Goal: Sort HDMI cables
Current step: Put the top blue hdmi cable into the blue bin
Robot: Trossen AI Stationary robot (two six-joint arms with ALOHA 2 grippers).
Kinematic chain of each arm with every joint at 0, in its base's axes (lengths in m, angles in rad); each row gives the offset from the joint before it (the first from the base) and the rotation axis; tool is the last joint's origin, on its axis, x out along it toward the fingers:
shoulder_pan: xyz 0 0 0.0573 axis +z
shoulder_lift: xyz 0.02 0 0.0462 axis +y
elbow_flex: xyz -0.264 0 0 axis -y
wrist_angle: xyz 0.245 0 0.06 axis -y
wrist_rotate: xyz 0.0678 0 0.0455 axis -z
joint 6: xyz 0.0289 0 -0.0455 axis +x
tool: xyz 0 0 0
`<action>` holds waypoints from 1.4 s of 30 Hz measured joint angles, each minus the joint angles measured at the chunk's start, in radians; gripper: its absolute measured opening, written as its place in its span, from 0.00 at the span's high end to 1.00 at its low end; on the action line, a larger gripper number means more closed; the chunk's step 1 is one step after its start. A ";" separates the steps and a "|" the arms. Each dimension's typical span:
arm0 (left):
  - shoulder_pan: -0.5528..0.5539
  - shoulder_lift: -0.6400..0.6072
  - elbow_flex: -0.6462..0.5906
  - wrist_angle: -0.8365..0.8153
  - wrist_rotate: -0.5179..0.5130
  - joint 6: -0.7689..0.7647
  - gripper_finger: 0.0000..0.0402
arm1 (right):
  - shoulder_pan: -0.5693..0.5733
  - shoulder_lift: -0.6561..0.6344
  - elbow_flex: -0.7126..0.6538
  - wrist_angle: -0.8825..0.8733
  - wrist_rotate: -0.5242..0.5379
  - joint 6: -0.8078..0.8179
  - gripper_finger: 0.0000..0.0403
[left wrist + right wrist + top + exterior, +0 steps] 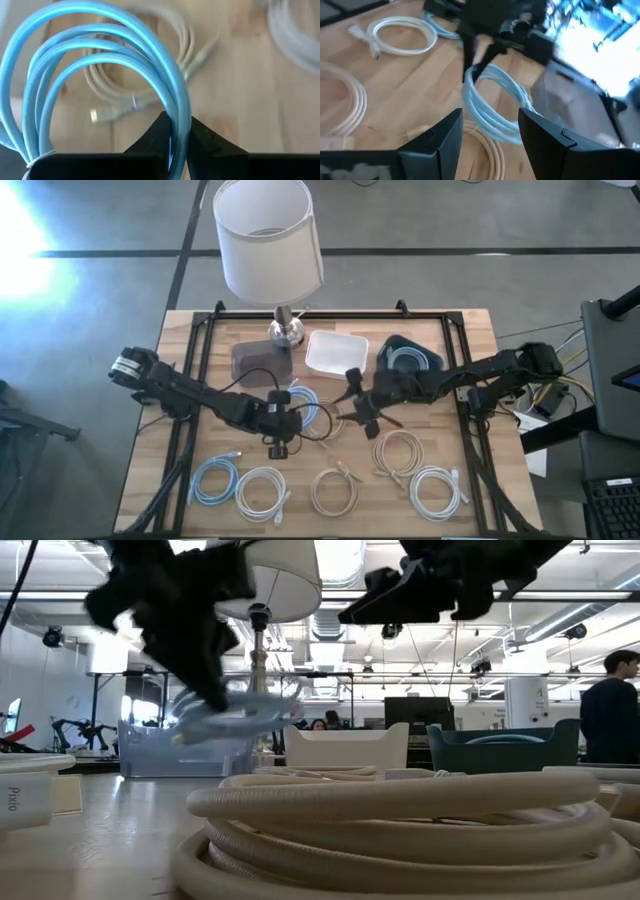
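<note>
With the left gripper (176, 142) pinched on a light blue cable coil (100, 75) hanging above a beige coil (145, 85), hand it over to the right gripper (487, 132), whose fingers stand wide nearby.

Open lab/workshop hall indicated: exposed ceiling ducts (330, 630), strip lighting, monitor (415, 712) on benches, person (608, 705) standing behind, concrete floor (100, 300) under wooden surface (480, 330).
</note>
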 joint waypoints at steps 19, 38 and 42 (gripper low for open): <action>0.046 0.000 0.092 0.048 0.039 0.045 0.89 | 0.062 0.319 0.300 -0.200 0.204 -0.148 0.54; 0.055 -0.002 0.091 0.019 0.012 0.041 0.89 | 0.079 0.381 0.349 -0.294 0.483 -0.185 0.74; 0.056 -0.002 0.091 0.015 0.006 0.040 0.89 | 0.079 0.382 0.348 -0.295 0.497 -0.185 0.82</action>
